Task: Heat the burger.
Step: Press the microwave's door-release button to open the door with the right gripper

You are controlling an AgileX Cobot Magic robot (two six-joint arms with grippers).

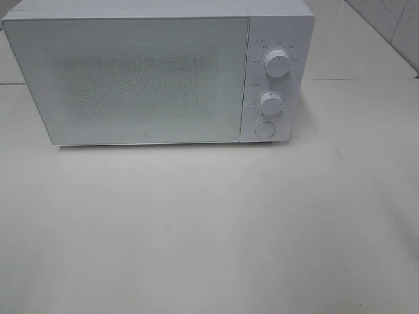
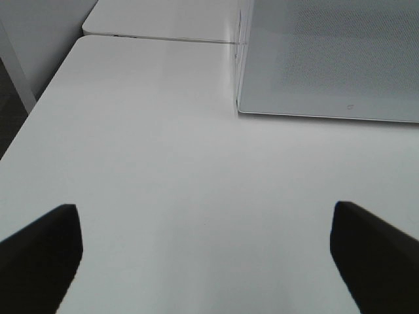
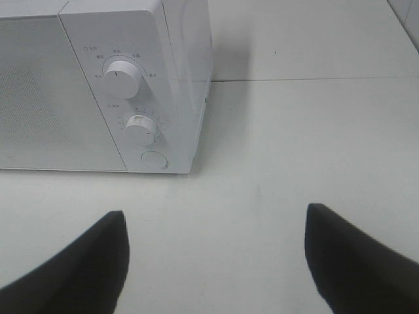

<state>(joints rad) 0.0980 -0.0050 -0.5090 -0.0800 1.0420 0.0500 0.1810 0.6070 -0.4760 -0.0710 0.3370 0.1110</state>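
Standing shut, contents hidden: white microwave [image 1: 144,78]

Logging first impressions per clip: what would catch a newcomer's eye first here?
A white microwave, door shut, stands at the back of the white table, two knobs and a round button on its right panel. The left gripper and right gripper hang open above the table before it. No burger shows.

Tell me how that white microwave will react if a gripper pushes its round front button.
The microwave is a broad, rigid box sitting flat on the table, so it probably won't tip. The table looks smooth, so a hard push on the button might slide it back.
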